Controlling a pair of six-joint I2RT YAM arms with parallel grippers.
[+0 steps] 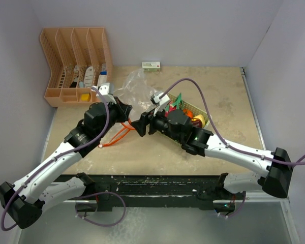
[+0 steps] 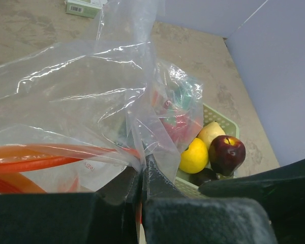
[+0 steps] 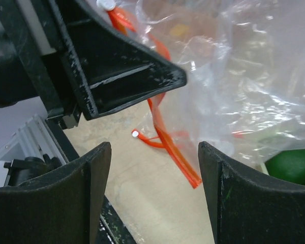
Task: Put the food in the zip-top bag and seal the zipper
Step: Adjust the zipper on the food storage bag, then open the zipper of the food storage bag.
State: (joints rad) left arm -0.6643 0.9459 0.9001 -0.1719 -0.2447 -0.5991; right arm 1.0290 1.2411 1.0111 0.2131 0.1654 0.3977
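Note:
The clear zip-top bag is lifted at the table's middle, and my left gripper is shut on a bunched fold of its film near the mouth. The orange-red zipper hangs loose down to the table, its strip ending near a small white tab. My right gripper stands open just in front of the zipper, its fingers wide apart with nothing between them. The food lies in the pale green tray: a yellow lemon, a dark red apple and a green piece.
A peach desk organizer stands at the back left. A small white-and-green box lies against the back wall. Walls close in on the left, back and right. The black rail with the arm bases runs along the near edge.

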